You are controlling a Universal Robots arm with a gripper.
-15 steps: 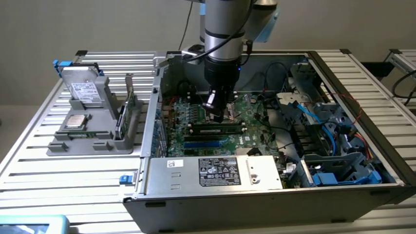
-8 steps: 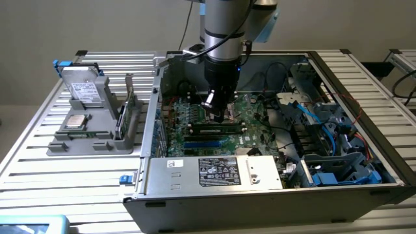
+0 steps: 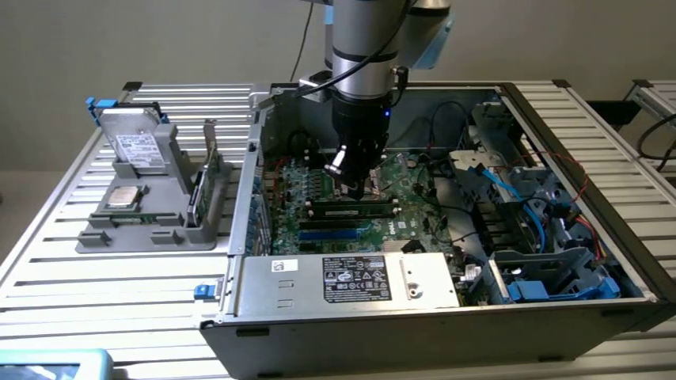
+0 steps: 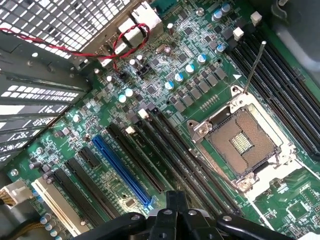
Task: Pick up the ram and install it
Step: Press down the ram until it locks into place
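A: Where is the ram (image 3: 352, 212)?

B: On the motherboard (image 3: 417, 178) inside the open computer case (image 3: 317, 332). It stands on its edge in a black memory slot, behind the blue slot (image 3: 332, 231).

A: Long axis?

B: It runs along the slot, from the exterior view's left to its right, with the right end slightly farther back. Flat faces to front and back.

A: Claw?

B: The gripper (image 3: 356, 192) points straight down over the stick's middle, with its fingers pinched together and nothing between them. I cannot tell whether the tips touch the stick.

A: Wrist view?

B: Closed fingers (image 4: 175, 202) over the long slots, with the empty processor socket (image 4: 242, 140) beside them.
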